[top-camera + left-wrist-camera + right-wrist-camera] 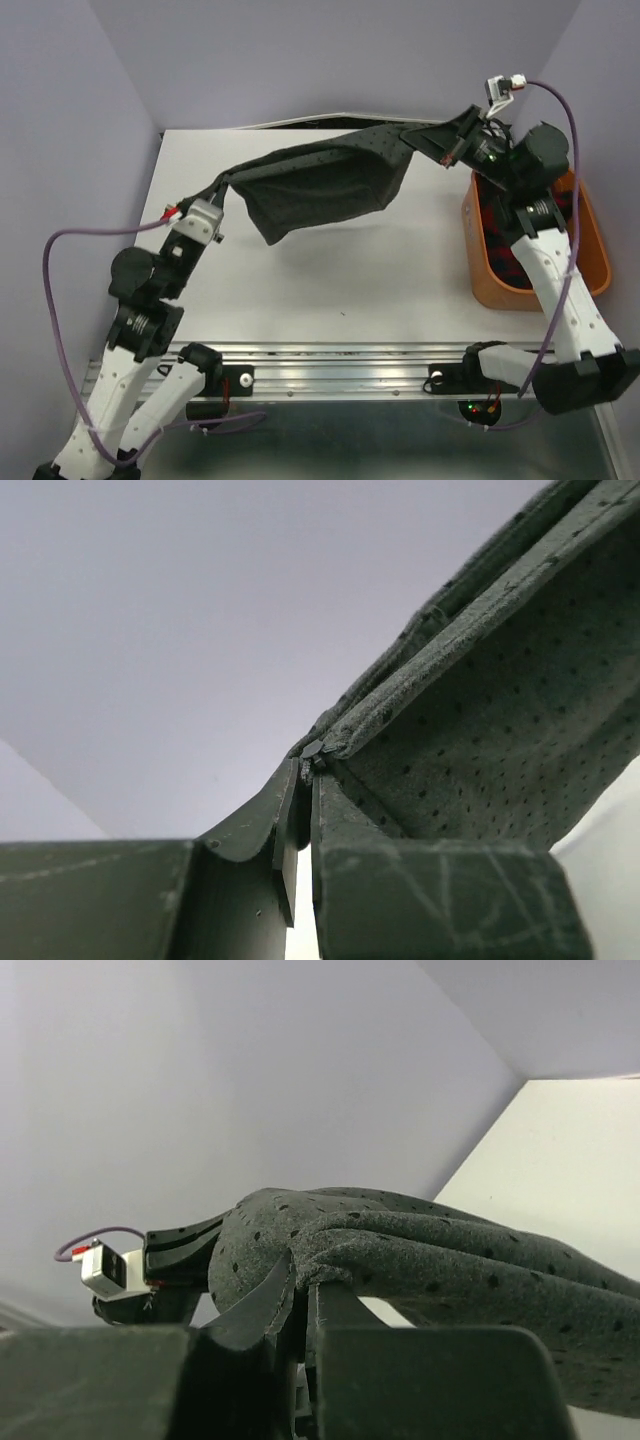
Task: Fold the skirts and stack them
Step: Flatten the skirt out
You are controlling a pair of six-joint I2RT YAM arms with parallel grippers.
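The dark charcoal dotted skirt (325,180) hangs stretched in the air above the white table (330,280) between my two grippers. My left gripper (222,185) is shut on its left corner; in the left wrist view the cloth (500,700) runs up and right from the closed fingertips (308,762). My right gripper (447,150) is shut on its right corner at the back right; in the right wrist view the cloth (420,1250) bunches over the closed fingers (300,1290). The red-and-black plaid skirt (515,255) lies inside the orange basket.
The orange plastic basket (482,265) stands at the table's right edge, under my right arm. Lavender walls enclose the back and both sides. A metal rail (330,375) with the arm bases runs along the near edge.
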